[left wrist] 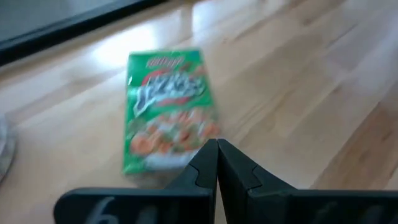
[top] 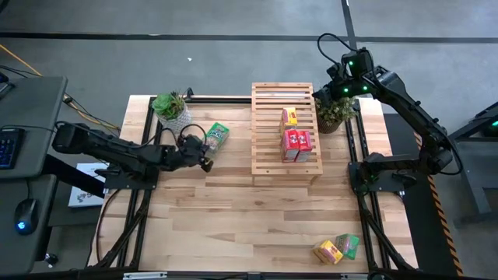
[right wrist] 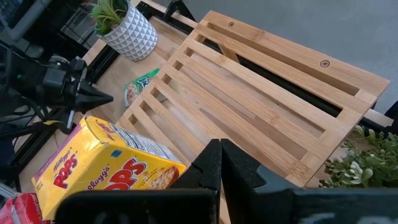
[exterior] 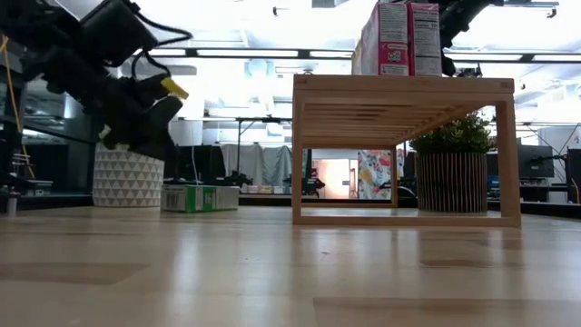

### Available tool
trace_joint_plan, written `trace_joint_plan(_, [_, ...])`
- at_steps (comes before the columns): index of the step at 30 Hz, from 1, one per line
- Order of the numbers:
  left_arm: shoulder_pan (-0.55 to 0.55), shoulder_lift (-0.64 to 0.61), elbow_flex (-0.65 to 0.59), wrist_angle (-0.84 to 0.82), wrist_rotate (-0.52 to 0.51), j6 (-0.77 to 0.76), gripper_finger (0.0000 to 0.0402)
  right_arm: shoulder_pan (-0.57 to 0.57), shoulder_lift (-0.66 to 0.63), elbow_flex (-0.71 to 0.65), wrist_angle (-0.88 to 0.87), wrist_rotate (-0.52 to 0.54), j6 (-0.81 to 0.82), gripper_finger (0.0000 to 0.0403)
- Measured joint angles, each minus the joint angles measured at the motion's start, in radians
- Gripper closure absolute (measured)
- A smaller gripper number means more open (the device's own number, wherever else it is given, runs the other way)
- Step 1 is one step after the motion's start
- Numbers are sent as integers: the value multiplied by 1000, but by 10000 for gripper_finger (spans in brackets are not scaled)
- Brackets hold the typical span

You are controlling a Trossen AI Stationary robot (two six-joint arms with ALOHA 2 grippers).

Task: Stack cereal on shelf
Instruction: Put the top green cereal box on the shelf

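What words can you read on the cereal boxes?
"POPS": yellow box on the shelf, printed twice.
"Kellogg's": same yellow box, small script.
Green box lying on the table: too blurred to read.
Red boxes: too small to read.

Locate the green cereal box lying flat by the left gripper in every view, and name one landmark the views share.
High view: green cereal box flat on the table, left of the shelf.
Low view: it lies beside the white pot.
Left wrist view: it lies just beyond the shut left gripper.
Right wrist view: partly seen past the shelf's edge.
Shared landmark: the white pot, except in the left wrist view.
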Motion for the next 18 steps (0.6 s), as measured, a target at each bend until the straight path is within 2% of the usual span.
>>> trace_joint_plan(6, [18, 11, -50, 162, -18, 133, 401, 0, 0, 0, 0, 0, 1, 403])
trace_joint_plan(11, [63, 10, -100, 229, -51, 91, 401, 0, 0, 0, 0, 0, 3, 403])
trace_joint_plan(18, [76, 14, -174, 382, -5, 20, 401, 0, 0, 0, 0, 0, 3, 403])
